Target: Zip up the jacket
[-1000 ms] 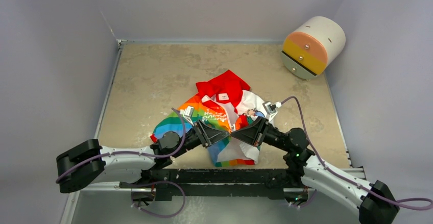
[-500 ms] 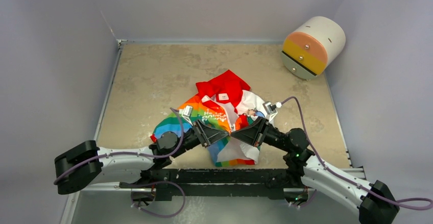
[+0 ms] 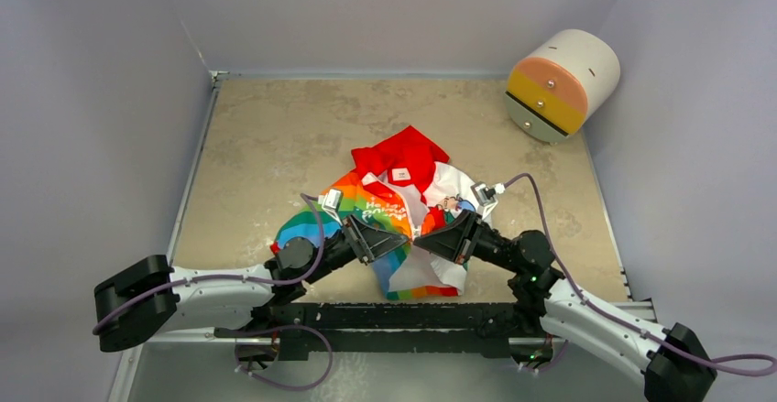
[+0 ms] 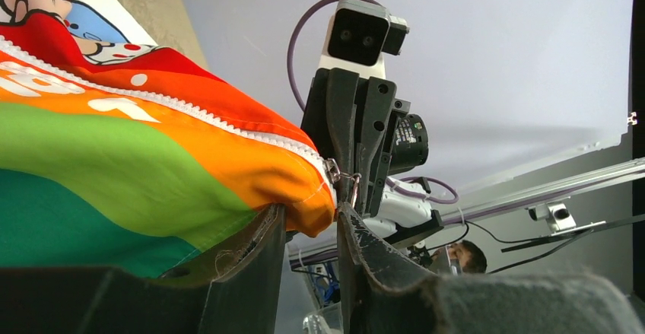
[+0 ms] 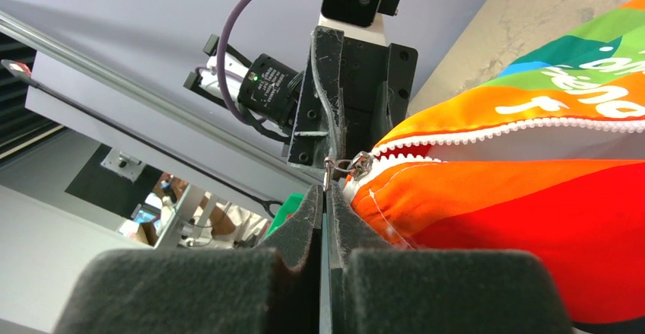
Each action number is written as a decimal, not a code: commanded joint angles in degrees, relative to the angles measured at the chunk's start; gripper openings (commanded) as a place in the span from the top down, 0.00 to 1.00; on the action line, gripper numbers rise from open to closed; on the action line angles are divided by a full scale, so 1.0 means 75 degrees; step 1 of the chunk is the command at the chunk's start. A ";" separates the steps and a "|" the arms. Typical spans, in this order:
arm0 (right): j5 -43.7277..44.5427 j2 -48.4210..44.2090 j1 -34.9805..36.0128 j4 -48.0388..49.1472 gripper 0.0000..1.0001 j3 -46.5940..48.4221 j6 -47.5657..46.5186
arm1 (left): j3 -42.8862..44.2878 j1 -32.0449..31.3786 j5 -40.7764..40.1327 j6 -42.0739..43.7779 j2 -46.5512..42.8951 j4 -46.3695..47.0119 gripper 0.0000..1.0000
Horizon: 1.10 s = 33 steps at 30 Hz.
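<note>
Pale lilac-grey walls close in a mottled beige tabletop. Both arms reach inward and meet tip to tip over the lower middle of the jacket. It lies crumpled beneath them, its red hood farthest from the grippers and a rainbow sleeve trailing off on the left gripper's side.

The right gripper is fully closed, its pads pressed together on the small metal zipper pull at the end of the white zipper teeth. The left gripper faces it, jaws only narrowly parted. The jacket's orange bottom corner bulges into that gap and rests against one finger, with daylight beside the other.

Far beyond the right gripper, a white cylinder with orange and yellow drawer fronts lies on its side.
</note>
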 commanded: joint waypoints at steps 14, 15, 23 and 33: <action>-0.0133 0.0026 0.0078 0.0647 1.00 -0.0059 0.0071 | 0.0317 0.0026 0.0317 -0.0020 0.0500 0.0853 0.70; -0.0139 0.0026 0.0086 0.0641 1.00 -0.0059 0.0076 | 0.0325 0.0026 0.0310 -0.0018 0.0498 0.0854 0.70; -0.0195 0.0160 0.0111 0.0879 1.00 -0.0157 0.0139 | 0.0468 0.0026 0.0341 0.0016 0.0554 0.0807 0.70; -0.0242 0.0362 0.0164 0.1099 1.00 -0.0168 0.0155 | 0.0520 0.0025 0.0399 0.0076 0.0597 0.0864 0.89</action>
